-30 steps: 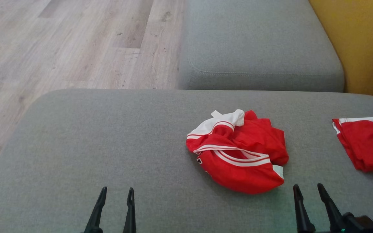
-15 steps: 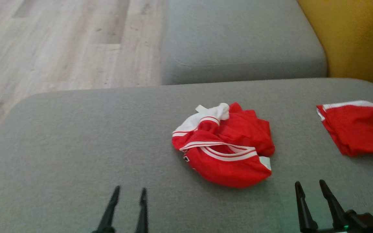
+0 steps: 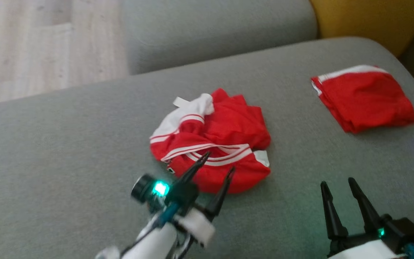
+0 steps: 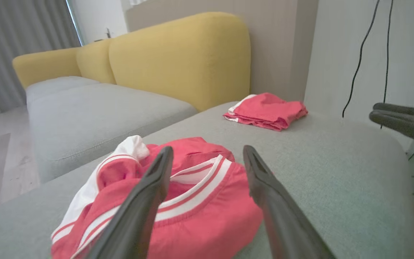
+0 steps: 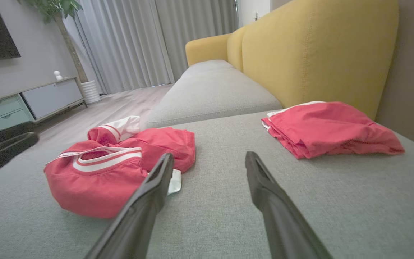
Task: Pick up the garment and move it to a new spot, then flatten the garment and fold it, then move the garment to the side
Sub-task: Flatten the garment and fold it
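Red-and-white crumpled garment [image 3: 214, 138] lies mid grey cushion [image 3: 67, 144]. Left gripper [image 3: 220, 161] reaches in at a slant from lower centre, fingers spread, tips at the garment's near edge, contact unclear. Right gripper [image 3: 337, 181] sits low right, fingers apart, clear of the garment.

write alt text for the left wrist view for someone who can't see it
The open left gripper points its two dark fingers at a crumpled red garment with white stripes on a grey fabric cushion. A second red garment lies folded farther back, near a yellow sofa backrest.
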Available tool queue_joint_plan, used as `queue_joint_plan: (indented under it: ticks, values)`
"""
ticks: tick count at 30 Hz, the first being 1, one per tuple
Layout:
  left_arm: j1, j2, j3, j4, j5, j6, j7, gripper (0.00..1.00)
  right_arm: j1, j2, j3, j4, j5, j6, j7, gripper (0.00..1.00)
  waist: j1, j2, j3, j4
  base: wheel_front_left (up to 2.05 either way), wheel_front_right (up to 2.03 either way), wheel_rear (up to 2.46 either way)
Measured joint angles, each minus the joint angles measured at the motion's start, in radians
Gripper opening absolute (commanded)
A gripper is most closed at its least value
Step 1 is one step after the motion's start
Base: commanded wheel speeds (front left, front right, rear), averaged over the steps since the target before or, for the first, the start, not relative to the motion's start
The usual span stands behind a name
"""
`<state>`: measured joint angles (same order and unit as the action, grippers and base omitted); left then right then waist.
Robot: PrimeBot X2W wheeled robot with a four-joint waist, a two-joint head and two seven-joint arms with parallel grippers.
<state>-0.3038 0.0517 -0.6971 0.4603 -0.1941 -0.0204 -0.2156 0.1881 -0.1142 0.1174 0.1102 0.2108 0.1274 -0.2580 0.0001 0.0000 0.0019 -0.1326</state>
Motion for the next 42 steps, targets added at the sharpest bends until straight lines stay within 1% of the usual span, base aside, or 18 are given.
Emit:
queue_joint_plan:
  ticks: [3,5,10,13,15,16,17,19,21,27,29,32,34,35,38,40,42]
  values:
    - [-0.111,-0.003,-0.060,0.092,-0.035,-0.010,0.057,1.00,-0.026,-0.003,0.007,0.000,0.001,0.000,0.000,1.00,0.0001,0.0000,0.039,-0.031,0.00,0.00,0.00]
    - [-0.168,-0.003,-0.086,0.152,-0.065,-0.003,0.094,1.00,-0.054,-0.007,0.011,0.000,0.002,0.000,0.000,1.00,0.0002,0.0000,0.063,-0.053,0.00,0.00,0.00]
    - [-0.249,-0.004,-0.152,0.262,-0.162,0.001,0.202,1.00,-0.088,-0.013,0.021,0.005,0.009,0.000,0.000,1.00,0.0002,0.0000,0.106,-0.105,0.00,0.00,0.00]
    - [-0.264,-0.003,-0.189,0.300,-0.225,-0.029,0.260,1.00,-0.092,-0.013,0.024,0.012,0.009,0.000,0.000,1.00,0.0001,0.0000,0.119,-0.131,0.00,0.00,0.00]
    - [-0.266,-0.004,-0.216,0.308,-0.260,-0.046,0.269,1.00,-0.093,-0.013,0.023,0.012,0.009,0.000,0.000,1.00,0.0001,0.0000,0.122,-0.143,0.00,0.00,0.00]
    - [-0.267,-0.004,-0.229,0.310,-0.267,-0.051,0.268,0.44,-0.093,-0.013,0.023,0.013,0.009,0.000,0.000,1.00,0.0001,0.0000,0.121,-0.146,0.00,0.00,0.00]
    - [-0.269,-0.003,-0.242,0.311,-0.275,-0.051,0.265,0.00,-0.093,-0.013,0.023,0.015,0.009,0.000,0.000,1.00,0.0000,0.0000,0.119,-0.149,0.00,0.00,0.00]
    - [-0.275,-0.003,-0.261,0.310,-0.295,-0.052,0.246,0.00,-0.093,-0.013,0.023,0.017,0.009,0.000,0.000,1.00,-0.0001,0.0000,0.114,-0.153,0.00,0.00,0.00]
    - [-0.287,-0.003,-0.280,0.305,-0.319,-0.062,0.221,0.00,-0.093,-0.012,0.023,0.017,0.009,0.000,0.000,1.00,0.0000,0.0000,0.107,-0.155,0.00,0.00,0.00]
    - [-0.353,-0.003,-0.316,0.231,-0.383,-0.072,0.102,0.00,-0.091,-0.005,0.021,0.023,0.009,0.000,0.000,1.00,-0.0001,0.0000,0.069,-0.159,0.00,0.00,0.00]
    - [-0.412,-0.004,-0.321,0.205,-0.396,-0.077,0.063,0.00,-0.088,-0.002,0.019,0.023,0.009,0.000,0.000,1.00,-0.0001,0.0000,0.053,-0.155,0.00,0.00,0.00]
    - [-0.555,-0.005,-0.321,0.192,-0.379,-0.086,0.010,0.00,-0.070,0.004,0.019,0.023,0.009,0.000,0.000,1.00,-0.0001,0.0000,0.027,-0.148,0.00,0.00,0.00]
    - [-0.666,-0.006,-0.295,0.190,-0.360,-0.091,-0.013,0.00,-0.052,0.005,0.018,0.023,0.009,0.000,0.000,1.00,-0.0002,0.0000,0.009,-0.143,0.00,0.00,0.00]
    - [-0.717,-0.006,-0.267,0.185,-0.360,-0.094,-0.022,0.00,-0.045,0.006,0.018,0.023,0.009,0.000,0.000,1.00,-0.0002,0.0000,0.001,-0.139,0.00,0.00,0.00]
    - [-0.840,-0.009,-0.151,0.168,-0.386,-0.095,-0.037,0.00,-0.029,0.007,0.012,0.024,0.009,0.000,0.000,1.00,-0.0002,0.0000,-0.015,-0.120,0.00,0.00,0.00]
    - [-0.874,-0.009,-0.089,0.176,-0.418,-0.095,-0.042,0.00,-0.026,0.007,0.005,0.022,0.009,0.000,0.000,1.00,-0.0003,0.0000,-0.023,-0.104,0.00,0.00,0.00]
    - [-0.860,-0.002,-0.044,0.201,-0.453,-0.093,-0.042,0.00,-0.023,0.010,-0.001,0.020,0.008,0.000,0.000,1.00,-0.0003,0.0000,-0.031,-0.085,0.00,0.00,0.00]
